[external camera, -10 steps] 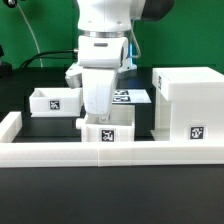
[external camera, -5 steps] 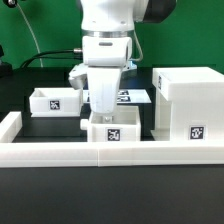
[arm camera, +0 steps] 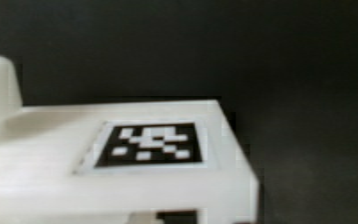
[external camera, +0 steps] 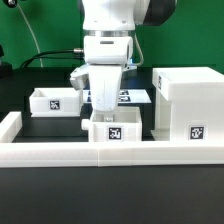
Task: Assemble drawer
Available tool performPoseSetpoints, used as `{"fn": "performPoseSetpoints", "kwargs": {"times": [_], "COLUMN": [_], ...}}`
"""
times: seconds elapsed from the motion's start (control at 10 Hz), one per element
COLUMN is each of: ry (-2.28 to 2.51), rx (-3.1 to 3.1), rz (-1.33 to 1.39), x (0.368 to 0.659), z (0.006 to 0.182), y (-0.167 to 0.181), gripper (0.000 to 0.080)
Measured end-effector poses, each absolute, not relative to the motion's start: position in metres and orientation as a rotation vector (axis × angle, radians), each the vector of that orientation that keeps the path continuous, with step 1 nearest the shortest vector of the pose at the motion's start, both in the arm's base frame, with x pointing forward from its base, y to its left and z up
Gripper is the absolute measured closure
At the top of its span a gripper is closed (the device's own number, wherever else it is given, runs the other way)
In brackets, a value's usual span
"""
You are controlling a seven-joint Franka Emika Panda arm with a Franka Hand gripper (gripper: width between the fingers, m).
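Observation:
A small white drawer [external camera: 112, 133] with a code tag on its front stands just behind the front rail [external camera: 60, 152], under my arm. My gripper [external camera: 104, 116] reaches straight down onto its top, and its fingertips are hidden by the drawer's walls. It seems shut on the drawer. In the wrist view the drawer [arm camera: 51, 150] fills the lower left of the picture, very close, with a tag [arm camera: 151, 146] on the face turned to the camera. A second small tagged tray [external camera: 55, 100] sits at the exterior view's left.
The large white housing [external camera: 188, 105] with its own tag stands at the exterior view's right, close beside the drawer. The marker board [external camera: 134, 97] lies behind the arm. White border rails run along the front and the left side [external camera: 10, 125].
The gripper and the drawer under it have shifted together a little toward the exterior view's right, closer to the housing. The other parts have not moved.

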State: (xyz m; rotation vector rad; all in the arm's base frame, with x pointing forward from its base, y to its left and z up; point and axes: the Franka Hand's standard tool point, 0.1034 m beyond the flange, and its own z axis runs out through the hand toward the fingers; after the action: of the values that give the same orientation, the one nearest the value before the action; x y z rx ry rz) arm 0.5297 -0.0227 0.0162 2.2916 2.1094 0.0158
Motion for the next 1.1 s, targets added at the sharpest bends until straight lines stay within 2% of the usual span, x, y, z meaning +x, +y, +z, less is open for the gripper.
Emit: {"fn": "performPoseSetpoints", "kwargs": {"times": [0.3,0.8,1.1], "ry": [2.108,2.199,2.188], "rx": [2.294,2.189,2.201], "rz": [0.012,-0.019,-0.022], "x": [0.529,0.539,0.538], "z": [0.015,0.015,0.014], "y": [-0.025,-0.004,-0.008], "gripper": [0.0758,0.0758,0.0758]}}
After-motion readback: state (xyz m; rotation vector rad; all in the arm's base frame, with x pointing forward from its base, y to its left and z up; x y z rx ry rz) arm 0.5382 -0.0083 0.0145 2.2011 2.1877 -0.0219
